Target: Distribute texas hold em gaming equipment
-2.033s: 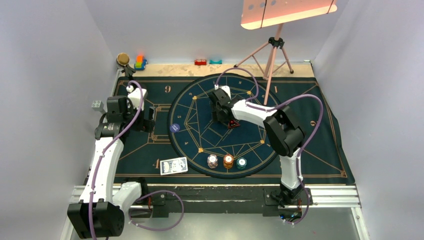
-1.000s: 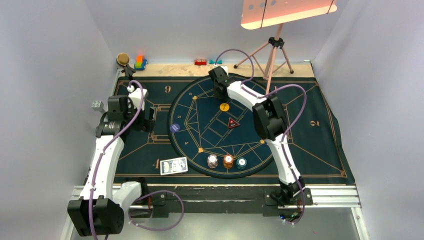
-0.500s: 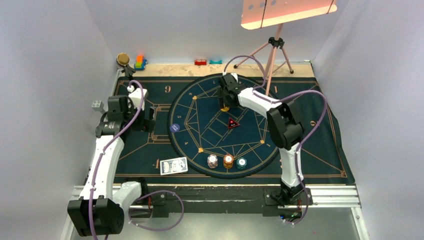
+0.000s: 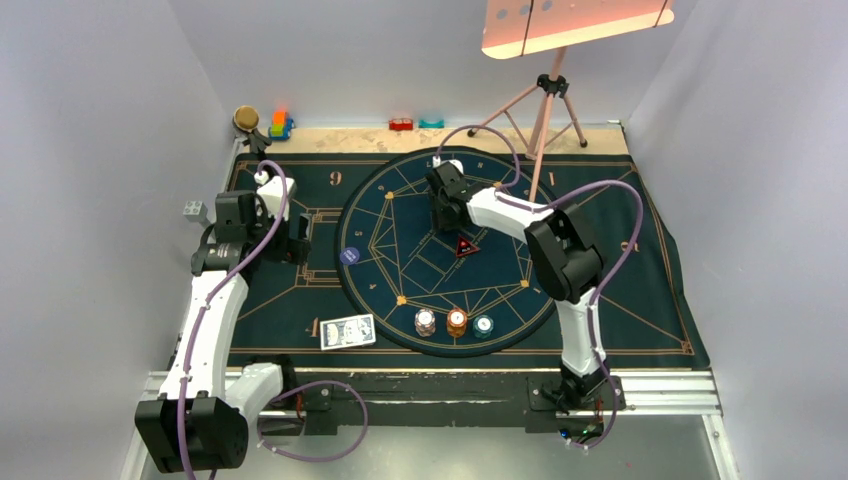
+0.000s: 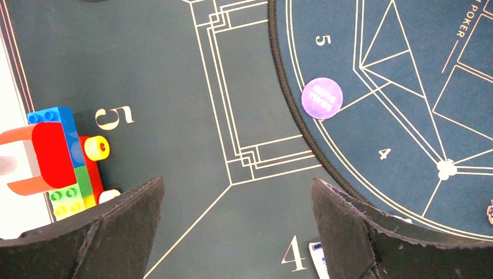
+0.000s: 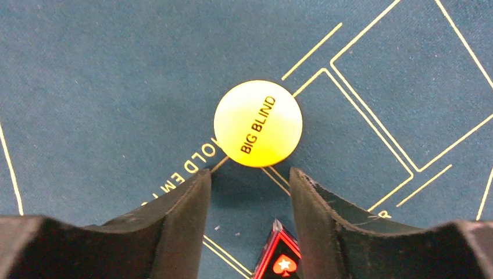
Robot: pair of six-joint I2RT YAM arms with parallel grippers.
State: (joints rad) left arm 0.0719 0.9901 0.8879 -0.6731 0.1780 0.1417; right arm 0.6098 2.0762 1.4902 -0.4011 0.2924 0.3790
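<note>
A yellow "BIG BLIND" disc lies on the round dark blue mat. My right gripper is open and empty just short of it, low over the mat. The red triangular token lies between my fingers further back, and shows beside the gripper from above. White, orange and teal chip stacks stand at the mat's near rim. A blue disc lies at its left rim. The banknotes lie near left. My left gripper is open and empty above the mat.
Colourful toy blocks sit at the mat's left edge in the left wrist view. More blocks, red and teal pieces and a pink tripod line the back edge. A grey block lies left of the mat.
My right gripper swung from the red token to the mat's far rim, uncovering the yellow disc, then came back over that disc. The left arm has not moved.
</note>
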